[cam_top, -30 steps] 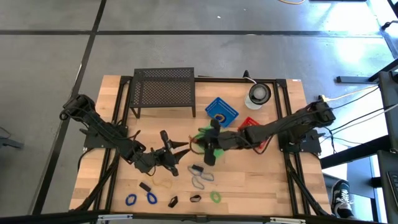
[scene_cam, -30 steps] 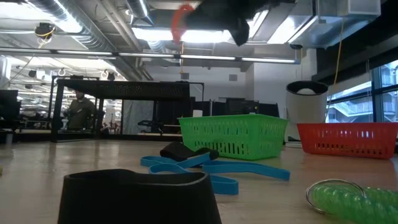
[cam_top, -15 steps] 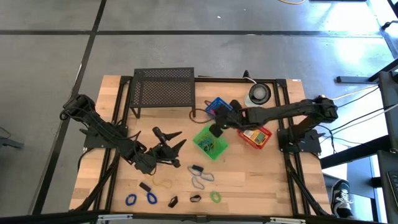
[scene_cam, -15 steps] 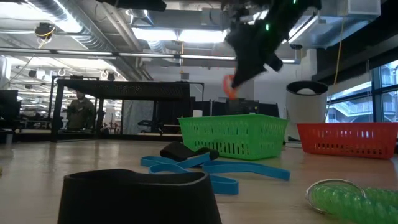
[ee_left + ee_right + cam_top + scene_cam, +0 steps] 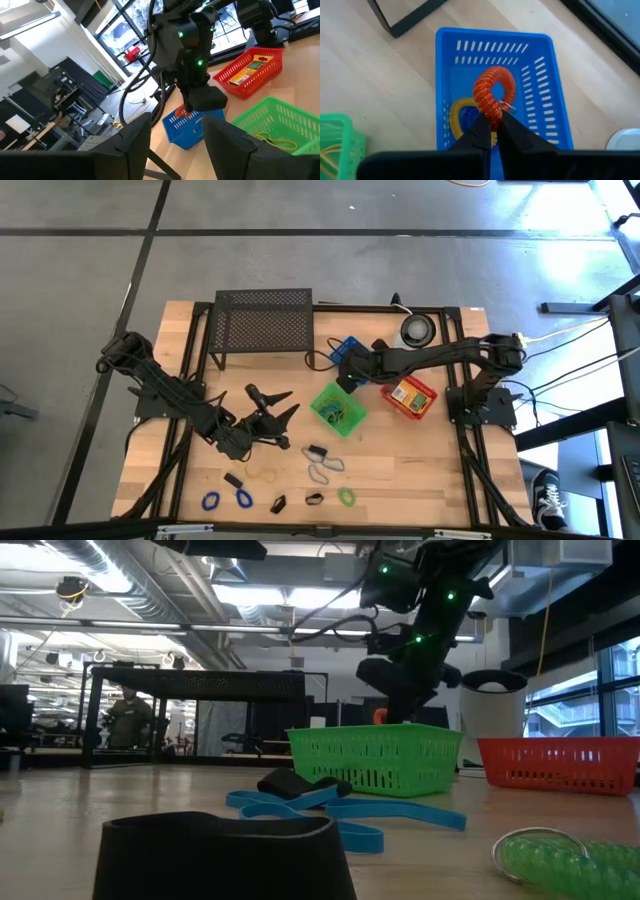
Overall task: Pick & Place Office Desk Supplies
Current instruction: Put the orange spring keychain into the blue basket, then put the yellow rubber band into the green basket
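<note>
My right gripper (image 5: 491,131) is shut on a red coiled loop (image 5: 492,92) over the blue basket (image 5: 535,100), which holds a yellow loop (image 5: 456,114). In the high view the right gripper (image 5: 346,376) reaches across the blue basket (image 5: 352,347). My left gripper (image 5: 271,402) stands open and level left of the green basket (image 5: 338,408), with nothing between its fingers (image 5: 125,147). Blue loops (image 5: 226,500), a green loop (image 5: 346,496), grey loops (image 5: 322,470) and black clips (image 5: 233,480) lie flat near the table's front edge. My right gripper pinches one side of the red loop's coil (image 5: 493,114) between its two fingertips. The fingers slant down from the table's right side. The loop stands out beyond the fingertips over the blue basket's inside; whether it touches the basket floor, I cannot tell.
A red basket (image 5: 410,395) with yellow-orange packets sits right of the green one. The black mesh rack (image 5: 263,328) stands at the far edge, a round white and grey object (image 5: 416,330) at the far right. In the low view a black clip (image 5: 290,783) lies on blue loops (image 5: 350,812).
My right gripper has carried the red loop from over the green basket toward the table's far edge, tipping downward and sinking until it hangs over the blue basket. It has stayed shut on the loop. My left gripper's wrist has turned a little in place.
</note>
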`<state>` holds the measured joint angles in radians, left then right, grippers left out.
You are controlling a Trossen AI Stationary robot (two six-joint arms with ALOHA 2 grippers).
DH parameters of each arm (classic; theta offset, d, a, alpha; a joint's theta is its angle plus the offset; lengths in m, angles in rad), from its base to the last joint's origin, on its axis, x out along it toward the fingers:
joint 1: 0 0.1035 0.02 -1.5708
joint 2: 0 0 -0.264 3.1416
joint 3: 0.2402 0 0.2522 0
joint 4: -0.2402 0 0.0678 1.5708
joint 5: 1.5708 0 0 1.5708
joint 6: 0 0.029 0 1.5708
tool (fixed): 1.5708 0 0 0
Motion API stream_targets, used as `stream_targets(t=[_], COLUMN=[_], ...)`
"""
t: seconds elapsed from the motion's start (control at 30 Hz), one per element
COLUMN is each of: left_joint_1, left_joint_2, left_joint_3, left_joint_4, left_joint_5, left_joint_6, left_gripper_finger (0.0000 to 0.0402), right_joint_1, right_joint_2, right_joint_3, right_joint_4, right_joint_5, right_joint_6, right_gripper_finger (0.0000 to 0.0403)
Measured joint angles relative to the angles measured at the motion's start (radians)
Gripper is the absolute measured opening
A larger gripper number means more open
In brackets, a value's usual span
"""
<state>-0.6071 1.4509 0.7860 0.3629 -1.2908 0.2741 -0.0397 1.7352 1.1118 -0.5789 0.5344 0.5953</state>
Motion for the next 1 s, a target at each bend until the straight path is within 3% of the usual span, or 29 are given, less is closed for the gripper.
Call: stream_targets(t=[0.2, 0.7, 0.8, 1.0], left_joint_1=[0.000, 0.000, 0.000, 0.007], left_joint_2=[0.000, 0.000, 0.000, 0.000], left_joint_3=[0.000, 0.000, 0.000, 0.000], left_joint_4=[0.000, 0.000, 0.000, 0.000], left_joint_5=[0.000, 0.001, 0.007, 0.173], left_joint_6=[0.000, -0.012, -0.062, -0.123], left_gripper_finger=[0.0173, 0.0171, 0.0173, 0.0173], right_joint_1=[-0.010, -0.009, -0.008, -0.001], right_joint_2=[0.028, 0.043, 0.018, -0.097], right_joint_3=[0.000, 0.000, 0.000, 0.000], right_joint_4=[-0.002, -0.005, -0.041, -0.103], right_joint_5=[-0.001, -0.006, -0.053, -0.193], right_joint_6=[0.000, 0.001, 0.000, 0.024], right_gripper_finger=[0.0031, 0.0153, 0.0173, 0.0177])
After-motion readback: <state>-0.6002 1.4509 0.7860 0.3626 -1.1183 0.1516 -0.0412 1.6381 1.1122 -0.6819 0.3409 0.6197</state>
